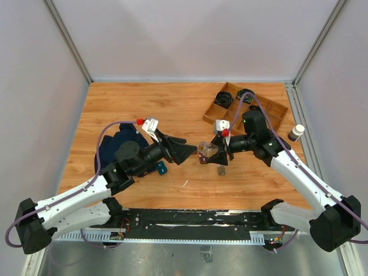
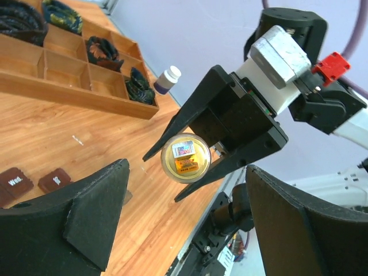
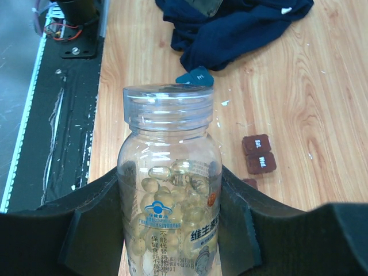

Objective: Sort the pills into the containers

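My right gripper (image 3: 169,190) is shut on a clear pill bottle (image 3: 168,144) with its threaded top pointing away from the wrist. Pale yellow softgel pills (image 3: 155,187) fill its lower part. In the top view this gripper (image 1: 215,150) holds the bottle (image 1: 207,150) sideways above the table's middle. My left gripper (image 2: 187,169) is open, and its fingers (image 2: 75,218) stand on either side of the bottle's round end (image 2: 185,157) without touching it. Two dark-brown square containers (image 3: 256,144) (image 3: 261,163) lie side by side on the wood below, also seen in the left wrist view (image 2: 14,183) (image 2: 54,179).
A wooden divided tray (image 1: 273,112) with dark cloth bundles stands at the back right. A small white bottle (image 1: 296,133) stands at the right edge. A dark blue cloth (image 1: 118,144) and a teal piece (image 1: 161,168) lie on the left. A small grey piece (image 1: 221,170) lies below the bottle.
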Available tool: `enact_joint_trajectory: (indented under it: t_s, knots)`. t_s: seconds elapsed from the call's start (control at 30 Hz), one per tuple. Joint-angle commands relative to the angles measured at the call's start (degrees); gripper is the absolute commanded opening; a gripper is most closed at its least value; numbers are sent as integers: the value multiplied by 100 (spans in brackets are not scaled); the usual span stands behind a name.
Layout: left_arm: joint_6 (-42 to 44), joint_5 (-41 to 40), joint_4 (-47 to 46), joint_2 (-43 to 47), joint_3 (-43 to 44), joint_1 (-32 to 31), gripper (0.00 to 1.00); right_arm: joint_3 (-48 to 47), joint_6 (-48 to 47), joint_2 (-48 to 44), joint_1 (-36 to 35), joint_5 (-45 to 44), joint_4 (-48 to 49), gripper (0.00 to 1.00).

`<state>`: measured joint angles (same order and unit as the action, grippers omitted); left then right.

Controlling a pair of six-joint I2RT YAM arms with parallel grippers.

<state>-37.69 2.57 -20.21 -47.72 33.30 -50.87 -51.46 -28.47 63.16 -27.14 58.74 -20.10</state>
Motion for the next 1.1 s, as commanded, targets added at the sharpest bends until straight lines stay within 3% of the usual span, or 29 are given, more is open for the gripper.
enact_joint_trajectory:
  t_s: [0.0, 0.4, 0.87, 1.07]
  knots:
    - [-294, -825, 233, -384, 432, -163, 85, -7, 324, 49, 80, -336, 347, 1]
    - [-282, -366, 163, -1153, 930, -226, 66, -9, 342, 80, 84, -315, 353, 1]
    - [-270, -119, 146, -1388, 1003, -291, 61, -7, 342, 52, 86, -311, 354, 1]
    - [-242, 3, 132, -1438, 977, -300, 54, -4, 340, 46, 86, -294, 349, 1]
